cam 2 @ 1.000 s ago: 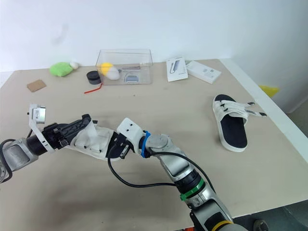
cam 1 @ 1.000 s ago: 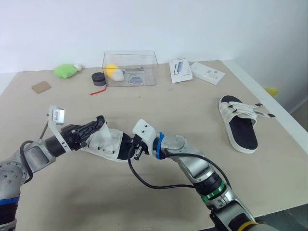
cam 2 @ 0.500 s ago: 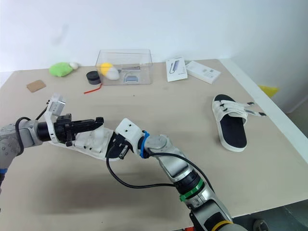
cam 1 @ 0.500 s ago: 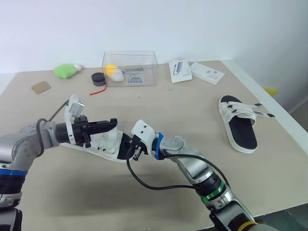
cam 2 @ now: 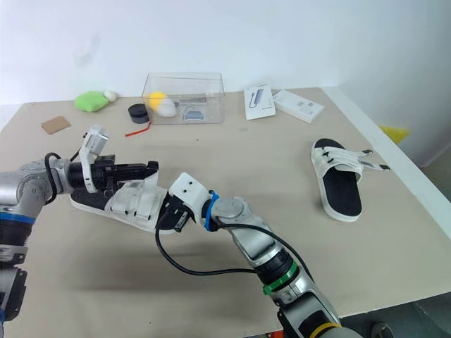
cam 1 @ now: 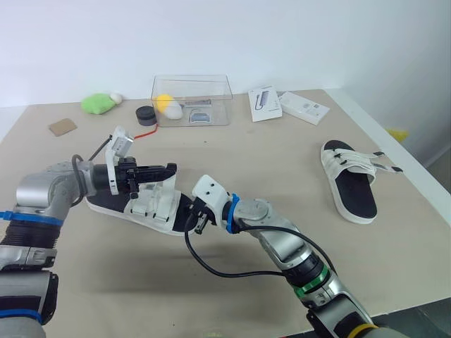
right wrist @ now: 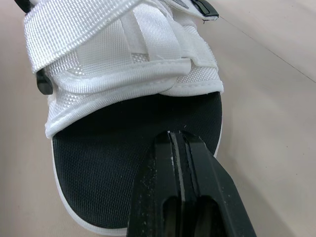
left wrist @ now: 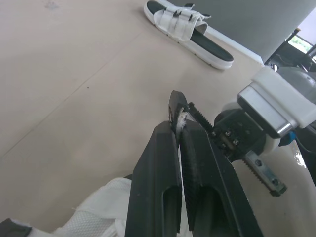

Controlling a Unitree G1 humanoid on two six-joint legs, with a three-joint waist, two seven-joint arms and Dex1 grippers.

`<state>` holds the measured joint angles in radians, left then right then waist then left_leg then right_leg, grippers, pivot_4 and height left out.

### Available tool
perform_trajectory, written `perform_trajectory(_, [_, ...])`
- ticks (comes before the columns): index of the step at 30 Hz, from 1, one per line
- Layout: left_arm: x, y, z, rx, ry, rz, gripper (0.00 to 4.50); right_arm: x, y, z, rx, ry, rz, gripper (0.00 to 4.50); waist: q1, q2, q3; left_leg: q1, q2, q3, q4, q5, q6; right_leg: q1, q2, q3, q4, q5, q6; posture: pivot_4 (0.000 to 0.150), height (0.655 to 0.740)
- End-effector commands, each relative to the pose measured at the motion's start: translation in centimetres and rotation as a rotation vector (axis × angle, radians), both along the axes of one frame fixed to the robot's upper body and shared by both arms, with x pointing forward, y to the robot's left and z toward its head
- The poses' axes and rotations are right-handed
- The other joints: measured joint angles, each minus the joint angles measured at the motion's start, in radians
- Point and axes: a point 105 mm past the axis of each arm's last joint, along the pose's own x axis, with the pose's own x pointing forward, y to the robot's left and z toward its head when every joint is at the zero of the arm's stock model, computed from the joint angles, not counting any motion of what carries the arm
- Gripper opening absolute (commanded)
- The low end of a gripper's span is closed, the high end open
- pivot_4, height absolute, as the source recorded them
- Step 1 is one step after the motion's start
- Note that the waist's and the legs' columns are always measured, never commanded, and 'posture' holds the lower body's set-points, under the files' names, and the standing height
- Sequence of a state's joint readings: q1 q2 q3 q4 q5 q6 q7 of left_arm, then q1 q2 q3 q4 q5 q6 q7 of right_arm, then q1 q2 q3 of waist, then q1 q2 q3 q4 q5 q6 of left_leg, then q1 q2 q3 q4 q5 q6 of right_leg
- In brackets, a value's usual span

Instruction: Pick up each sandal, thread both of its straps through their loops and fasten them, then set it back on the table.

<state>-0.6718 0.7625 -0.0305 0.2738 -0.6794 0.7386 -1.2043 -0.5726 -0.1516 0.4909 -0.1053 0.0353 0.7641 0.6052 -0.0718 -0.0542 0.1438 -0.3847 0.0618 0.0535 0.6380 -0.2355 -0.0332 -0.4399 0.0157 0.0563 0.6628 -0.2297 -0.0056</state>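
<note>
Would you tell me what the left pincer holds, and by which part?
The left pincer grips the nearer sandal by the end of one white strap.

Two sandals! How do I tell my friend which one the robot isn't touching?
Find the big tan table and go to its right edge. The sandal lying there all alone, with white straps over a black sole, is the one. The other sandal is over on the left, with the left hand and right hand at it.
</note>
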Motion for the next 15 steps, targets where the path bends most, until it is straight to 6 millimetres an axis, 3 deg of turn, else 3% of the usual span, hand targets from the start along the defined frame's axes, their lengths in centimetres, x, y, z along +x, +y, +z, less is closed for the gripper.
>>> perform_trajectory(1, [0.7,0.1,1.6,0.011,-0.088,0.002,0.04,-0.6,-0.8,-3.3,-0.085,0.11,-0.021,0.0,0.0,0.0,0.0,0.0,0.0,0.0,0.0,0.0,0.0,0.0,0.0,0.0,0.0,0.0,0.0,0.15,0.74])
perform_trajectory(9, [2.0,0.7,0.9,0.067,-0.119,0.051,0.04,-0.6,-0.7,-3.2,-0.085,0.104,-0.017,0.0,0.001,0.0,0.0,-0.001,0.0,-0.001,0.001,0.0,0.0,0.0,0.0,-0.001,0.001,0.0,0.0,0.15,0.74])
perform_trajectory(15, [2.5,1.0,-1.1,0.17,-0.151,0.056,0.04,-0.5,-0.6,-3.2,-0.083,0.1,-0.018,0.0,0.001,0.0,0.0,-0.001,0.0,-0.002,0.001,0.0,0.0,0.0,0.0,-0.002,0.001,0.0,0.0,0.15,0.74])
